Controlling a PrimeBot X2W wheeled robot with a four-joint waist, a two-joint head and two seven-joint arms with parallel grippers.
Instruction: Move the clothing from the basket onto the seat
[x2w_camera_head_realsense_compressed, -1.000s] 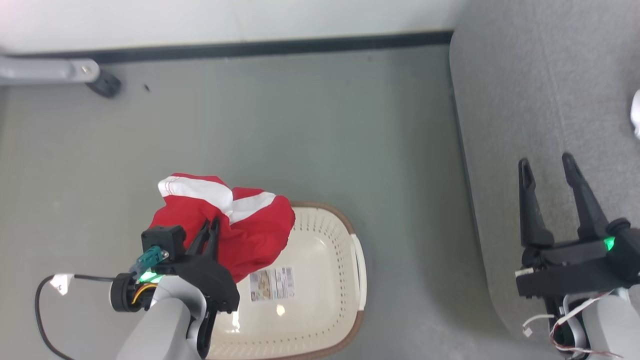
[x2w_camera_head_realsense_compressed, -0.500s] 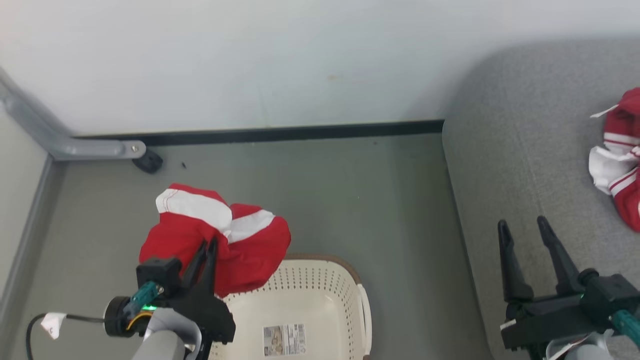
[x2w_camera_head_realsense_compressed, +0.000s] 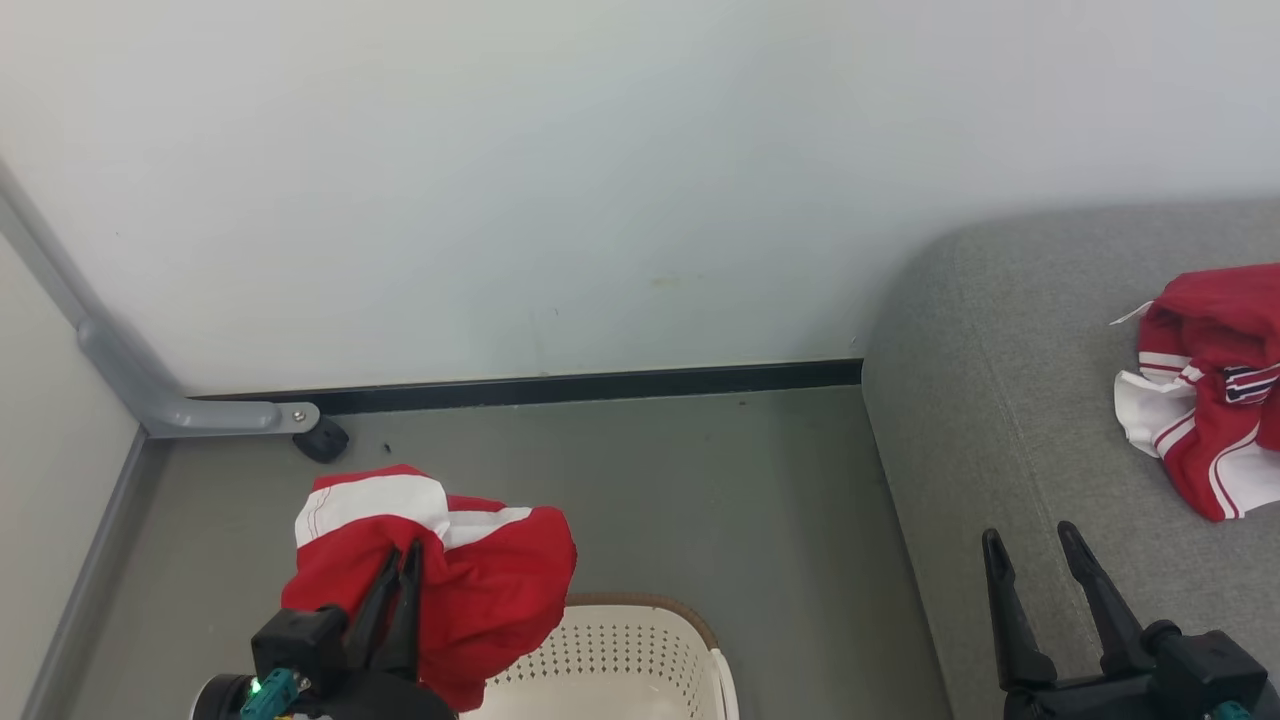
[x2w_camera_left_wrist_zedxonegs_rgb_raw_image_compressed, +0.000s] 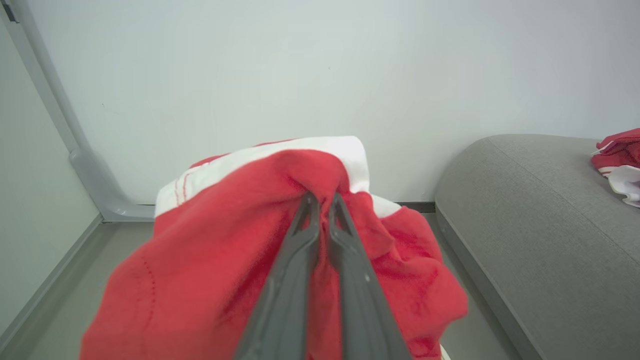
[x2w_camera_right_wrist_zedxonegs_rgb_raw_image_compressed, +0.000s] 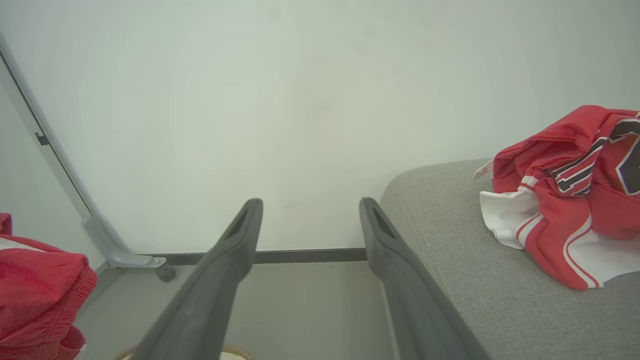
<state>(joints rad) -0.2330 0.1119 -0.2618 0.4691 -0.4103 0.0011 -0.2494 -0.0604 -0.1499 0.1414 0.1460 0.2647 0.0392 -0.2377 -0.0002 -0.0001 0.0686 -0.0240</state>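
Left gripper (x2w_camera_head_realsense_compressed: 403, 555) is clamping its jaws together on a bunched red-and-white garment (x2w_camera_head_realsense_compressed: 480, 575), holding it in the air over the far left rim of the cream perforated laundry basket (x2w_camera_head_realsense_compressed: 640, 650). Right gripper (x2w_camera_head_realsense_compressed: 1029, 533) is hovering, jaws wide apart and empty, over the near left part of the grey sofa (x2w_camera_head_realsense_compressed: 980, 400), while a crumpled red jersey (x2w_camera_head_realsense_compressed: 1215, 400) with white stripes is lying on the sofa cushion farther right.
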